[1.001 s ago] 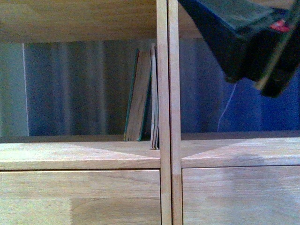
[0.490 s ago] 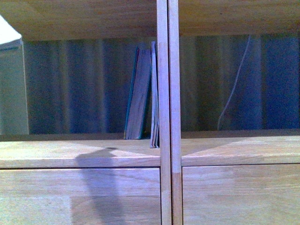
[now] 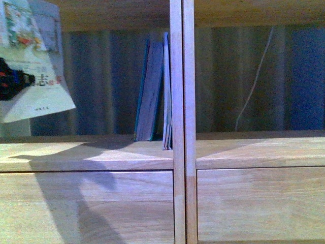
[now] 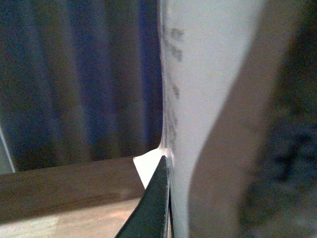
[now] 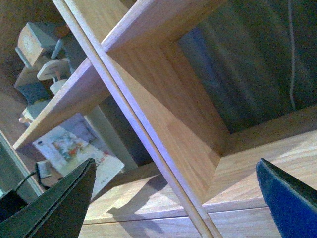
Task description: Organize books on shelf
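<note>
The white paperback (image 3: pixel 35 66) hangs in the air at the far left of the left compartment, cover facing out and tilted, above the shelf (image 3: pixel 86 155) and not touching the board. The left hand (image 3: pixel 18 80) is clamped on its edge. Being pinched from one side only is probably why it sits crooked. In the left wrist view the cover fills the right half of the frame, with one dark finger (image 4: pixel 151 208) lying along it.

Well across the compartment, the teal book (image 3: pixel 150 94) leans toward the slim books (image 3: pixel 166 91), which stand against the centre divider (image 3: pixel 182 101), so the upright props the row. I'd judge the paperback is bound for that row and would need straightening first.

The right hand (image 5: pixel 176 168) is spread wide with nothing in it, facing the right compartment, where only a white cord (image 3: pixel 254 81) hangs at the back.
</note>
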`<state>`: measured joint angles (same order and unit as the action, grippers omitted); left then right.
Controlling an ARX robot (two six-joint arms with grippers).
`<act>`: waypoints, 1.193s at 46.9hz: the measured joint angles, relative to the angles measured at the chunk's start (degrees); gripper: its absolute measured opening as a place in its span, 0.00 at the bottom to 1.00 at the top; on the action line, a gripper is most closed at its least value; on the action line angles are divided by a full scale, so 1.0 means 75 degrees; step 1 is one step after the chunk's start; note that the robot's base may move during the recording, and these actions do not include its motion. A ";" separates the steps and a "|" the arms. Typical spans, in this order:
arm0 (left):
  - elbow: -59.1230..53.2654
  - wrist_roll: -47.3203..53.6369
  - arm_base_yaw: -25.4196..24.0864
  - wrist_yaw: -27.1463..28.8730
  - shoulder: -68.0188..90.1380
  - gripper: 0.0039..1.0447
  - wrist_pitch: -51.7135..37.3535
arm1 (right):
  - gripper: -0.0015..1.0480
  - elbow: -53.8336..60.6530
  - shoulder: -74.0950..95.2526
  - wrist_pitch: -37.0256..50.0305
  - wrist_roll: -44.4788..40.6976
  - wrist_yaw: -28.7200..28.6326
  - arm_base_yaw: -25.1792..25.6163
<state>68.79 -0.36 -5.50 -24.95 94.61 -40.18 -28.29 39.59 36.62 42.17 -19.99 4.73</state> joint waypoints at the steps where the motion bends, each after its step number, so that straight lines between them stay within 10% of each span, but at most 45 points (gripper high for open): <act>1: 0.0204 0.0236 0.0140 0.0140 0.0230 0.06 0.0093 | 0.93 0.0000 0.0000 0.0000 0.0000 0.0006 0.0000; 23: 0.2314 0.3075 0.1868 0.1373 0.1897 0.06 0.1070 | 0.93 0.0000 0.0000 0.0000 -0.0003 0.0003 0.0003; 56: 0.2780 0.2888 0.1964 0.2122 0.2850 0.06 0.0615 | 0.93 0.0000 0.0000 0.0000 -0.0003 0.0003 0.0003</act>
<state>89.65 21.30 9.23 -9.04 115.98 -35.57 -28.29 39.59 36.62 42.15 -19.97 4.75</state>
